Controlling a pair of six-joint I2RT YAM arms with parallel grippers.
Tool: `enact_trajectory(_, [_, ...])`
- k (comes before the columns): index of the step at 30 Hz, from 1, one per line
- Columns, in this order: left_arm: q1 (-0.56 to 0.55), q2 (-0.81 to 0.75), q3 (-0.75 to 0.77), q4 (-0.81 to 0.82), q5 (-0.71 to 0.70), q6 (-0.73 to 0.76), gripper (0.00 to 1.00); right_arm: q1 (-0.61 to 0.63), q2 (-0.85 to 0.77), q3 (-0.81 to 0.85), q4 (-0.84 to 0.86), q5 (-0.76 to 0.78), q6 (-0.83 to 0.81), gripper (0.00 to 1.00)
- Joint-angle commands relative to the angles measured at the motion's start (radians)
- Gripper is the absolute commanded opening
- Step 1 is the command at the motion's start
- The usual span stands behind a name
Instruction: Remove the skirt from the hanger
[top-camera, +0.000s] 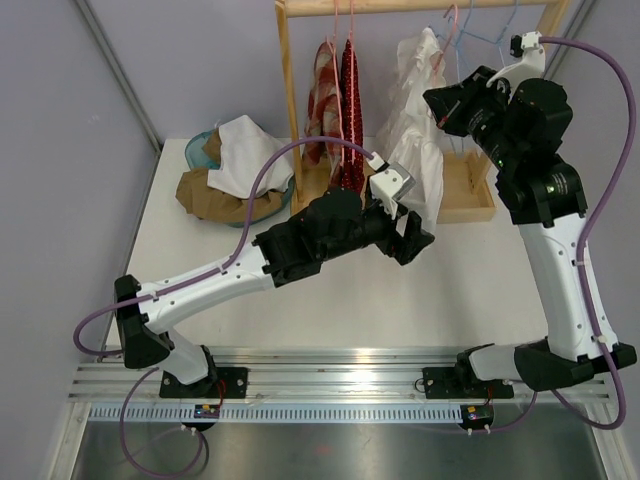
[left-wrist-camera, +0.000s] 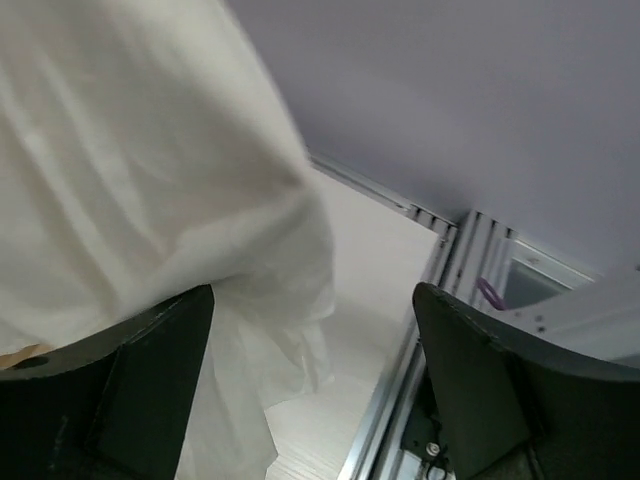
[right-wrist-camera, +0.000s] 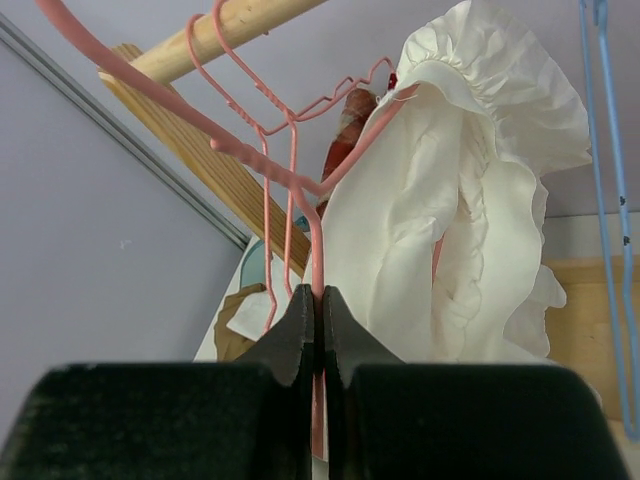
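Up at the rack, the right claw (right-wrist-camera: 318, 300) is pressed together on a pink wire hanger (right-wrist-camera: 314, 225), pinching its lower wire just beneath the point where the shoulders meet. The white ruffled skirt (right-wrist-camera: 470, 200) hangs from that hanger by its gathered waistband, close under the round wooden rail (right-wrist-camera: 250, 18). Lower down, the left claw (left-wrist-camera: 310, 345) stands with its jaws wide apart at the skirt's hem. The cloth drapes against one dark finger (left-wrist-camera: 120, 385), and nothing is clamped there.

Judging by this, the step in hand is taking hold of the hem. The left claw should close on a thick fold rather than a single layer. It should then draw down and towards the near edge while the right claw steadies the hanger, so the waistband slides off the shoulder and the hanger is not dragged along. The fabric looks light and limp, so a shallow pinch may slip.

Beside the skirt hang red patterned garments (top-camera: 340, 100) and pale blue wire hangers (right-wrist-camera: 600, 200), which could snag. The rack's wooden base (top-camera: 472, 195) sits on a white table (top-camera: 400, 300). A teal basin (top-camera: 200, 148) heaped with brown and white clothes stands well to the left. Plain lilac walls (top-camera: 60, 150) close in the table.
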Motion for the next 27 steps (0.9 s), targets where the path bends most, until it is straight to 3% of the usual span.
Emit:
enact_trajectory(1, [0.001, -0.008, 0.031, 0.076, -0.187, 0.04, 0.8, 0.005, -0.089, 0.01, 0.081, -0.003, 0.035, 0.0])
enact_trajectory(5, [0.001, -0.003, 0.027, 0.104, -0.187, 0.04, 0.43, 0.005, -0.11, 0.004, 0.069, -0.007, 0.049, 0.0])
enact_trajectory(7, [0.0, -0.002, 0.028, 0.11, -0.17, 0.031, 0.38, 0.005, -0.121, -0.015, 0.069, -0.009, 0.059, 0.0])
enact_trajectory(9, [-0.002, -0.003, 0.033, 0.114, -0.156, 0.028, 0.48, 0.007, -0.129, -0.034, 0.075, -0.009, 0.068, 0.0])
enact_trajectory(11, [-0.006, -0.015, 0.031, 0.12, -0.133, 0.028, 0.66, 0.005, -0.141, -0.062, 0.089, -0.012, 0.081, 0.0])
enact_trajectory(13, [-0.012, -0.031, 0.028, 0.137, -0.109, 0.04, 0.91, 0.005, -0.147, -0.08, 0.093, -0.007, 0.088, 0.0])
enact_trajectory(14, [-0.017, -0.034, 0.03, 0.142, -0.101, 0.043, 0.97, 0.005, -0.149, -0.085, 0.093, -0.009, 0.093, 0.0])
enact_trajectory(17, [-0.022, -0.037, 0.027, 0.153, -0.054, 0.05, 0.99, 0.007, -0.153, -0.101, 0.101, -0.012, 0.104, 0.0])
enact_trajectory(18, [-0.022, -0.034, 0.027, 0.153, -0.053, 0.042, 0.96, 0.005, -0.155, -0.104, 0.102, -0.01, 0.108, 0.0])
enact_trajectory(19, [-0.022, -0.031, 0.028, 0.153, -0.052, 0.04, 0.66, 0.005, -0.156, -0.105, 0.106, -0.007, 0.108, 0.0])
enact_trajectory(21, [-0.023, -0.02, 0.028, 0.151, -0.056, 0.033, 0.27, 0.005, -0.158, -0.105, 0.104, -0.001, 0.107, 0.0])
enact_trajectory(22, [-0.023, -0.02, 0.025, 0.151, -0.066, 0.027, 0.0, 0.005, -0.156, -0.101, 0.106, 0.002, 0.105, 0.0])
enact_trajectory(27, [-0.051, -0.075, -0.041, 0.144, -0.089, 0.011, 0.0, 0.007, -0.112, -0.047, 0.083, 0.039, 0.058, 0.0])
